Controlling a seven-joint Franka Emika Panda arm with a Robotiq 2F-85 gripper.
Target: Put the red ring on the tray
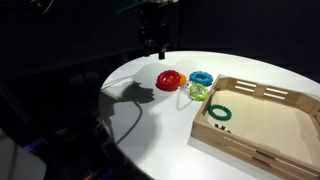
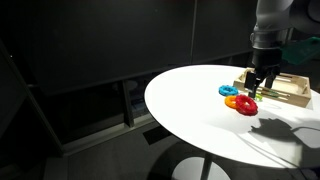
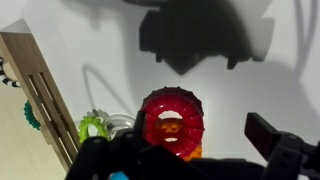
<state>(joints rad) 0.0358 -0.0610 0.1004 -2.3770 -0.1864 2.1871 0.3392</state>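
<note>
Red ring: your red ring lay tilted on the white round table, outside the tray. In the wrist view it sat in the middle, just ahead of the gripper.
Ring and jaws: in the wrist view the ring lay between the lines of the two dark fingers, nearer the tips than the palm. Neither finger touched it.
Gripper: your gripper hung above the ring, clear of the table in both exterior views. Its jaws stood wide apart and had hold of nothing.
Orange ring: in an exterior view a smaller orange ring lay against the red ring. The red ring lay partly on top of it.
Blue ring: the blue ring lay just beside the red one, on the tray's side.
Light green ring: the light green ring lay between the red ring and the tray, close to the tray's wall.
Tray: the light wooden tray stood on the table beyond those rings, its slotted wall showing at the left of the wrist view.
Dark green ring: the dark green ring lay inside the tray, near the corner closest to the other rings.
</note>
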